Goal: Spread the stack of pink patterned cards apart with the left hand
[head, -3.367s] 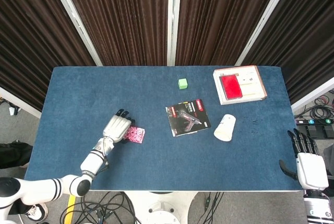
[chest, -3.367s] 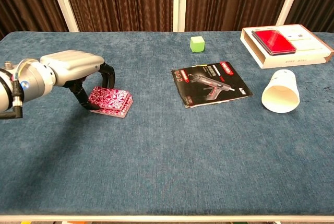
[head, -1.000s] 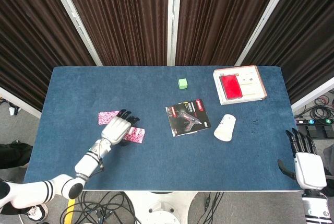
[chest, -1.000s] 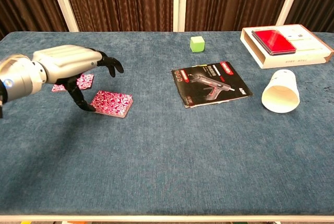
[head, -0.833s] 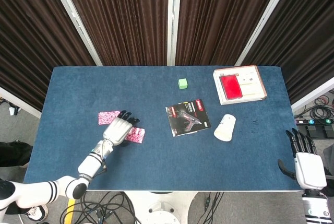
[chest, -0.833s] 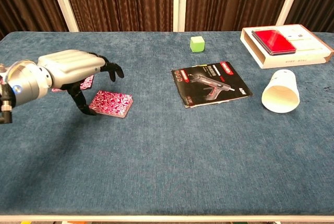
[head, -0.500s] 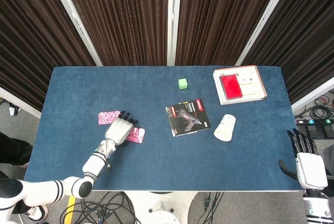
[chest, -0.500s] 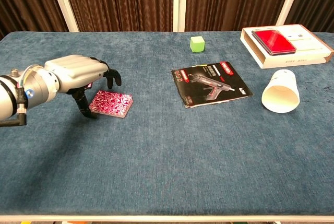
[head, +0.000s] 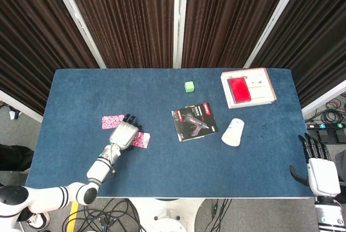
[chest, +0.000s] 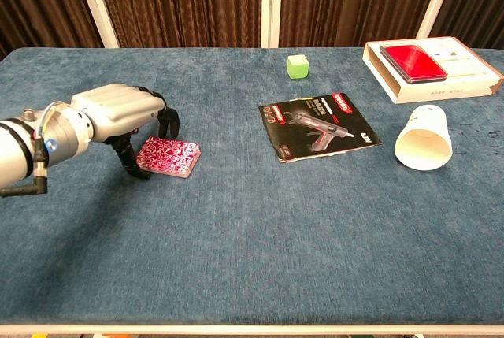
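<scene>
Card stack (chest: 169,157) lies under left hand (chest: 118,109).

Head view: high, steep downward. Chest view: low, nearer. Both share table (head: 162,91).

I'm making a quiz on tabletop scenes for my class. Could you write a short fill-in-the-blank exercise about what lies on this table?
1. The small cube near the far edge of the table is ____ in colour.
2. The white paper cup is lying on its ____.
3. The glue gun leaflet lies between the pink card stack and the ____.
4. The left hand is over the ____.

Missing words: green; side; paper cup; pink card stack
</scene>
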`<state>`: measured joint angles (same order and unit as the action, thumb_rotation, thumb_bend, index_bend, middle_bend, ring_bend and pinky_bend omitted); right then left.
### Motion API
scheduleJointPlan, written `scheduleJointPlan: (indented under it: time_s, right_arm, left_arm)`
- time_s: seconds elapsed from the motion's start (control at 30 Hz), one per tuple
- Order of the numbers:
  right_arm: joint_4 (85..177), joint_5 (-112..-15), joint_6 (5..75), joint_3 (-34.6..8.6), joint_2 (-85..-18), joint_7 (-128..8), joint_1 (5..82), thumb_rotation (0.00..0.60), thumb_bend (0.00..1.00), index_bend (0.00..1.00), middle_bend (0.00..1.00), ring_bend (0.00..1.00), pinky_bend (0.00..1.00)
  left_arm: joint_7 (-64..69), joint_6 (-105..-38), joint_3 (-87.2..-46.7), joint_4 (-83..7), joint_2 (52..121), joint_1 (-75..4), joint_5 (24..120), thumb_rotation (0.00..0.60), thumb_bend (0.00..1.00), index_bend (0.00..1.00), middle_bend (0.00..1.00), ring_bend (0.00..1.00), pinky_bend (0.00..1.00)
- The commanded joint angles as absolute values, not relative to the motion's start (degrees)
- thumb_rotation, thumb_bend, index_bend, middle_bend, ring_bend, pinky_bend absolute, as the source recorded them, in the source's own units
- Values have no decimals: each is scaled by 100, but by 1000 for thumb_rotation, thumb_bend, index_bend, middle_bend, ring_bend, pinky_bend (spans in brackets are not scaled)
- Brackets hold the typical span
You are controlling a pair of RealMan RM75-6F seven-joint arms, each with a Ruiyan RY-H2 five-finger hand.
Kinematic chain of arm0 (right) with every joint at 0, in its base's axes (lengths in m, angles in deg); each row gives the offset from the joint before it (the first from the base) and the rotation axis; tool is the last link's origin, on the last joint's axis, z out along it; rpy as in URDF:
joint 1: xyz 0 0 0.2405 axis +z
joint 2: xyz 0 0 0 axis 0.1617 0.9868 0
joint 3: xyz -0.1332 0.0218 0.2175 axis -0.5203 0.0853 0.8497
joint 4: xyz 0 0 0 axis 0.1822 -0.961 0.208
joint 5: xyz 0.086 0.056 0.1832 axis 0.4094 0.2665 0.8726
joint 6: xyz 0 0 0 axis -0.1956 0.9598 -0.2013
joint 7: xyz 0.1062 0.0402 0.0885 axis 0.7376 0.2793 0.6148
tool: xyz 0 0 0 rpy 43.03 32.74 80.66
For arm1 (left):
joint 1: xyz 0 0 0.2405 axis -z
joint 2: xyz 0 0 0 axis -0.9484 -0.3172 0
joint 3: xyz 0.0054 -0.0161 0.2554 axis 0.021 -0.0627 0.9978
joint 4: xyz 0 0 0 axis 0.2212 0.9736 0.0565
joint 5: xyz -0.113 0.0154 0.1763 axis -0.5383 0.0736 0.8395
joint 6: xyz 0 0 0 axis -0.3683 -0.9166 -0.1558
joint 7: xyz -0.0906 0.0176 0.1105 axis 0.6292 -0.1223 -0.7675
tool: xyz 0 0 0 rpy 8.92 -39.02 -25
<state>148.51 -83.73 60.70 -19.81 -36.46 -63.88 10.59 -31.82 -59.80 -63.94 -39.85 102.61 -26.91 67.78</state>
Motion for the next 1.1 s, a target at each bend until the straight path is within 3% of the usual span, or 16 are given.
scheduleJointPlan:
  time_s: [0.03, 1.1]
  right_arm:
    - [14853, -8350, 6052, -1977, -3648, -6393, 1062, 600, 226, 0, 0, 0, 0]
    - [14742, -8280, 5972, -1970, -3668, -6284, 1071, 600, 226, 0, 0, 0, 0]
  left_arm:
    - [-3150, -5981, -6397, -3957, 10286, -2689, 6801, 600, 90, 330, 353, 82, 95]
    - [-3081, -5887, -6509, -4007, 10312, -2600, 6637, 600, 156, 377, 400, 107, 94]
